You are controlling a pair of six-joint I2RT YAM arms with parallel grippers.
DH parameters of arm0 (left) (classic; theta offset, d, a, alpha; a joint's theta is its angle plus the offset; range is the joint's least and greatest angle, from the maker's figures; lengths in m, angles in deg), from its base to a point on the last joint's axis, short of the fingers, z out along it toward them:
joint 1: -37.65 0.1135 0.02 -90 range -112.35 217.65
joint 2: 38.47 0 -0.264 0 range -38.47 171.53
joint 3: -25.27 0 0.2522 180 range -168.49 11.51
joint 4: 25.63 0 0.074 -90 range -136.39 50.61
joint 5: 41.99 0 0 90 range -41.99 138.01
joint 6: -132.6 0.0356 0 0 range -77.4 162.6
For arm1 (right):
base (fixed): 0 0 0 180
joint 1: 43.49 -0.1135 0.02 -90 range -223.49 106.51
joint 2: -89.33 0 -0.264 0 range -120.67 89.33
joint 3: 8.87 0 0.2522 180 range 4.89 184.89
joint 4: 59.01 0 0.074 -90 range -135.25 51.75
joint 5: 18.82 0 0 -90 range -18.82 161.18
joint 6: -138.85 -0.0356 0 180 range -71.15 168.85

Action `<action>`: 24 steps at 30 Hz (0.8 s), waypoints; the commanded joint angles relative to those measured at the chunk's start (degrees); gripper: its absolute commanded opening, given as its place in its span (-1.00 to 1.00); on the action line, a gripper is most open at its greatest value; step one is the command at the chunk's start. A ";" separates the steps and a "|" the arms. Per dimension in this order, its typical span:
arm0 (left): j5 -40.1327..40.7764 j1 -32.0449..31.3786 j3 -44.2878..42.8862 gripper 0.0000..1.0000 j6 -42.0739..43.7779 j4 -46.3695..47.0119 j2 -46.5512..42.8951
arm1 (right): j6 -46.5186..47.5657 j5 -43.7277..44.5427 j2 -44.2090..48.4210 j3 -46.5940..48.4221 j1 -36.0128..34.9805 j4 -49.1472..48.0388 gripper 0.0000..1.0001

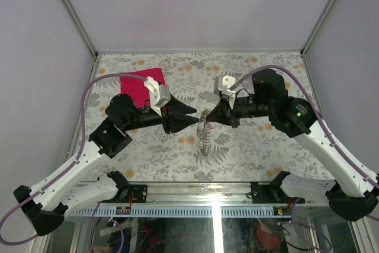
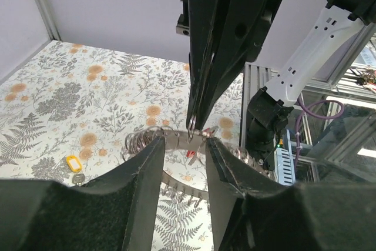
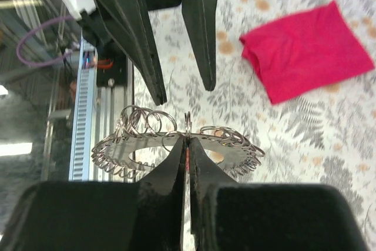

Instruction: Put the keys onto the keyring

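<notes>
Inward, tip-to-tip: right pincer (image 3: pixel 187 140) clamps keyring (image 1: pixel 205 139), left pincer (image 2: pixel 183 145) parted.

Floral-print table (image 1: pixel 249 146) bears a red cloth (image 1: pixel 139 87) and yellow-headed key (image 2: pixel 73 163)

shiny bare metal keyring (image 3: pixel 135 136); matt pink-red fabric cloth (image 3: pixel 308 51); smooth yellow plastic head on key (image 2: pixel 73 163)

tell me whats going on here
The right fingers are shut on the keyring, a metal loop strung with many small rings, over the middle of the table. The left fingers stand open close beside it. A yellow-headed key lies on the table, not yet on the ring.
</notes>
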 commanded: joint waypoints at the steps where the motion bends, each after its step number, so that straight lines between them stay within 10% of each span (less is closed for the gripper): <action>1: 2.01 0.18 -0.19 -0.29 -0.35 3.04 -0.20 | 4.42 10.05 -5.49 9.76 -4.84 16.93 -1.00; 24: 1.00 0.14 0.50 -0.25 1.82 1.71 0.83 | -1.29 22.01 -17.32 25.40 -12.54 35.42 -1.00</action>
